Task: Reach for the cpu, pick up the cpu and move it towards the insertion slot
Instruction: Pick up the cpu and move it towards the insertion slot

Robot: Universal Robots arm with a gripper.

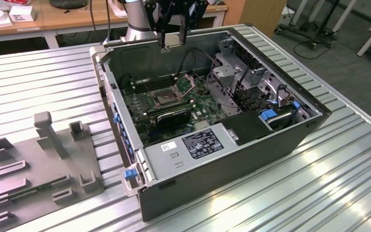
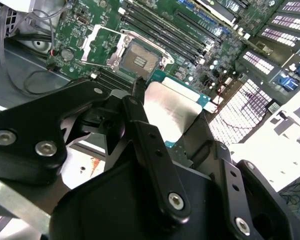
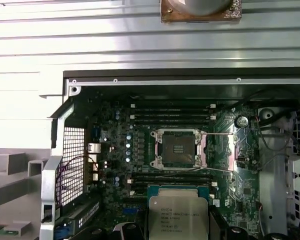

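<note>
While the ribbed metal table (image 1: 37, 87) carries the open black computer case (image 1: 237, 159), the gripper (image 2: 172, 117) hangs above its green motherboard (image 3: 120, 150), black fingers (image 2: 140, 125) clenched on the cpu (image 3: 178, 216), a flat silvery square near the steel-framed insertion slot (image 3: 179, 149).

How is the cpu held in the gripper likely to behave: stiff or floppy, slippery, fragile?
The cpu looks like a flat metal-faced plate, so probably stiff. Its smooth silvery face suggests it could slip between the gripper fingers. Gripped only by its thin edges, it probably tilts easily.
</note>
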